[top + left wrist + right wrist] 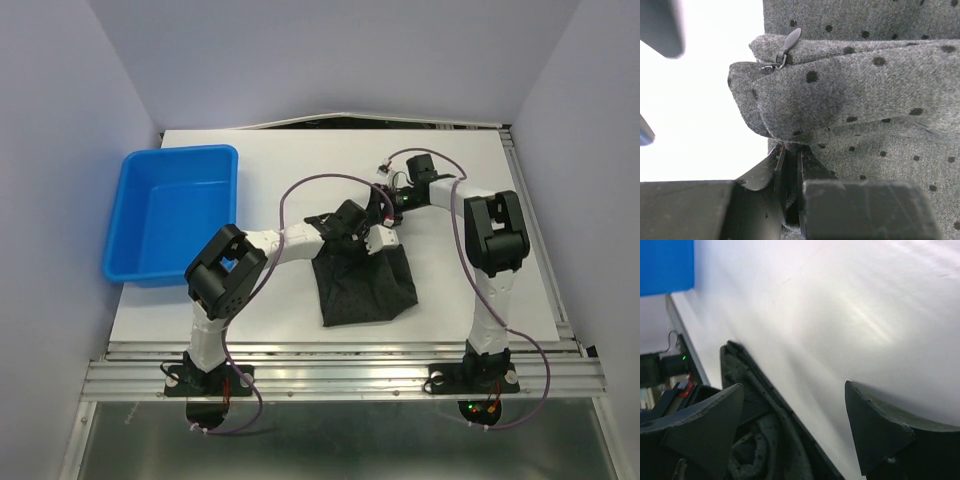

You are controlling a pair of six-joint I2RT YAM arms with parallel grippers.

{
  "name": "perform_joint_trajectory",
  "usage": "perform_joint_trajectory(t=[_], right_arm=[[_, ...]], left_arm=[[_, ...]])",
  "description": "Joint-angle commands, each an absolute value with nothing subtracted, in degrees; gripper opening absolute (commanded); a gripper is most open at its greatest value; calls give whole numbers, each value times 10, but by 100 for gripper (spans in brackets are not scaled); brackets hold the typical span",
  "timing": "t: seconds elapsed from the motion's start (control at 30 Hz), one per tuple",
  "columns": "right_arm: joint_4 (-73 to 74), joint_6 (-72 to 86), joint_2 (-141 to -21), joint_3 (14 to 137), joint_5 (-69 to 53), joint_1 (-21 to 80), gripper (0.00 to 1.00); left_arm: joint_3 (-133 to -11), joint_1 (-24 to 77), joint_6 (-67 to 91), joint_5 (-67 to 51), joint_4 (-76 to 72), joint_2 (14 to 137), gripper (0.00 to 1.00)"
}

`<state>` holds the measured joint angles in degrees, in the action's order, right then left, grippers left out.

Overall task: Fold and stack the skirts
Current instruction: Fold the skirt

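Observation:
One dark dotted skirt point(365, 285) lies on the white table point(480, 280) in front of the arms, its top edge bunched up. My left gripper point(362, 240) is shut on that top edge. In the left wrist view the jaws point(790, 155) pinch a fold of the grey dotted cloth point(865, 90), and a zipper pull point(785, 47) shows just above it. My right gripper point(385, 212) is open and empty just behind the skirt. In the right wrist view point(792, 410) its fingers straddle bare table, with the skirt's folded edge point(760, 440) by the left finger. No other skirt is in view.
An empty blue tub point(170, 215) stands at the table's left side and shows as a blue corner in the right wrist view point(665, 265). Purple cables loop over both arms. White walls close in the left, back and right sides.

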<state>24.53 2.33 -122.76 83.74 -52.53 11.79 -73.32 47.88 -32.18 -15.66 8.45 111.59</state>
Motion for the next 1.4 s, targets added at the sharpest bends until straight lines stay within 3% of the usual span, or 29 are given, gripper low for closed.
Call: perform_joint_trajectory(t=[0.0, 0.17, 0.3, 0.53, 0.67, 1.13, 1.17, 1.27, 1.3, 1.37], right_arm=[[251, 66, -1238, 889, -409, 78, 87], [299, 77, -1212, 959, -410, 5, 86], [355, 26, -1134, 938, -488, -60, 78], [565, -180, -985, 771, -564, -44, 76], [558, -217, -919, 655, -534, -14, 80], [517, -204, -952, 592, -459, 90, 79], [512, -201, -958, 590, -448, 91, 76], [516, -200, -988, 595, -411, 91, 40], [520, -208, -992, 597, -402, 91, 17], [531, -204, -992, 605, -378, 82, 1]], left_arm=[[-716, 473, -334, -163, 106, 1138, 12], [-744, 448, -323, -203, 135, 1160, 28], [-772, 427, -302, -232, 166, 1177, 32], [-815, 411, -277, -257, 203, 1214, 41], [-842, 403, -272, -267, 225, 1240, 47], [-958, 352, -254, -285, 290, 1320, 44], [-958, 351, -254, -283, 290, 1321, 42], [-959, 347, -251, -269, 283, 1324, 36], [-960, 345, -250, -265, 282, 1325, 32], [-966, 339, -254, -252, 284, 1334, 23]])
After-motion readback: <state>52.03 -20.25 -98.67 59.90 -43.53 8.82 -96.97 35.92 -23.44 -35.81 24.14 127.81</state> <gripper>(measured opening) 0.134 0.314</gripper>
